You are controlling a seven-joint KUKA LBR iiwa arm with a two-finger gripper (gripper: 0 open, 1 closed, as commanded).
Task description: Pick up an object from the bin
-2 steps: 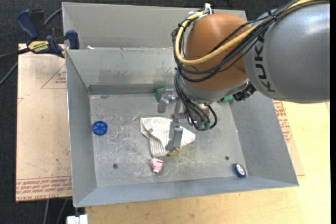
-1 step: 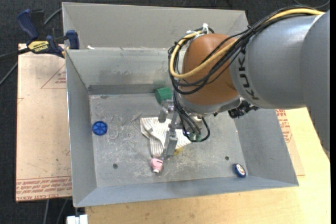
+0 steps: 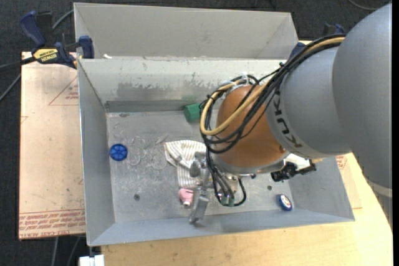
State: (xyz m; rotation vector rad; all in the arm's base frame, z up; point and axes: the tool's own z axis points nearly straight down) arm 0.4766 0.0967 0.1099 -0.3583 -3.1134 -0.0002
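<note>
Gripper (image 3: 199,191), grip state not discernible, is hanging low by the grey metal bin's (image 3: 93,134) front edge, beside a small pink lump (image 3: 185,196), seemingly positioned for a pick.

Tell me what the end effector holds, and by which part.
Cannot tell: the end effector sits right beside a small pink thing near the bin's front wall.

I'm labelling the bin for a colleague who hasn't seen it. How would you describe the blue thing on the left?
In the grey bin, look near the left wall: on the floor lies a small round disc. It is solid blue and alone, apart from the white cloth in the middle; the other bluish piece, front right, has a white centre.
</note>
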